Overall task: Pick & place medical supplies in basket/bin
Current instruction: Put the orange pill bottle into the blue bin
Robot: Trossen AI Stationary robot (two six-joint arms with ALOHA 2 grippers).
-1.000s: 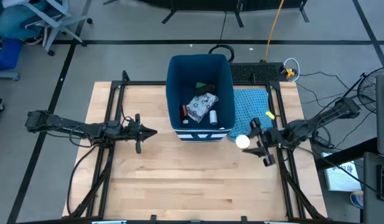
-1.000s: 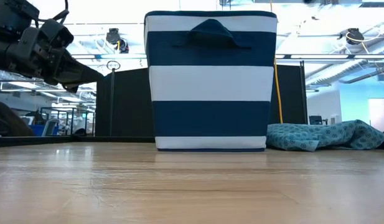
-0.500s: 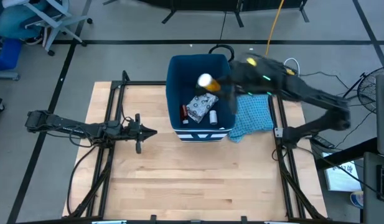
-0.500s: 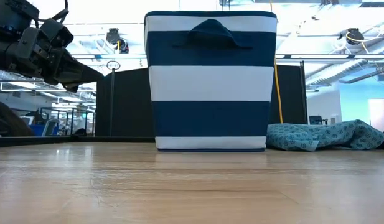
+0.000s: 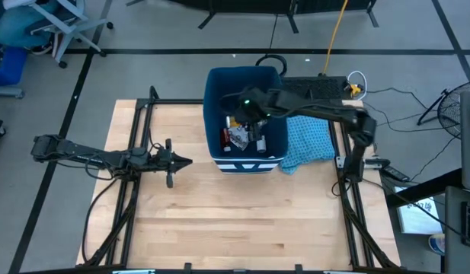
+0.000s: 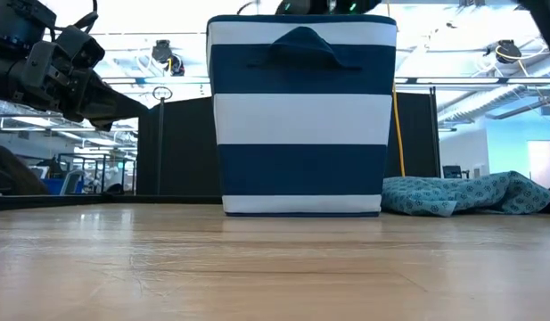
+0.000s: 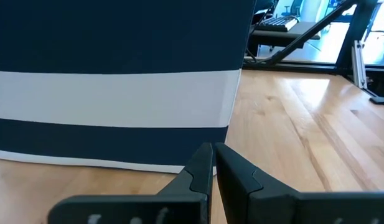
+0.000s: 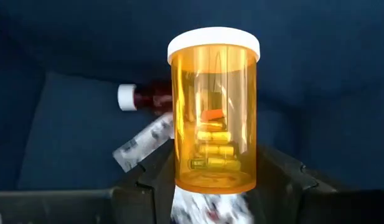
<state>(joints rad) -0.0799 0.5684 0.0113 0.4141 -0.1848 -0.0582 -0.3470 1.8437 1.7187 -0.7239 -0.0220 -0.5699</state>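
**Over the bin: our right arm arrives with the orange bottle**

Above the open mouth of the bin (image 5: 246, 114) we now have the right claw (image 8: 213, 177), clenched on an orange pill bottle (image 8: 213, 109) with a white cap. A second ago that claw sat out over the light blue cloth (image 5: 309, 137) at the right edge of the desk (image 5: 219, 221), a white cap showing at its tip; half a second ago the arm was swinging across the bin's right rim. Now it reaches down into the opening — so the carry is done and only the drop remains.

From the right wrist view we see the bottle held upright between the two fingers, hanging over the bin's dark blue floor. Below it lie a small red bottle (image 8: 145, 98) with a white cap and the white patterned packet (image 8: 145, 143), so several supplies are already inside. In the high view the arm hides much of the contents.

Our left claw (image 5: 177, 161) waits above the desk to the left of the bin, its fingers pressed together on nothing, pointing at the striped wall.

We judge the next move to be simply letting go — the bottle is well inside the rim, so it should fall among the other items. We see no supplies left on the desk, though the cloth could hide something.
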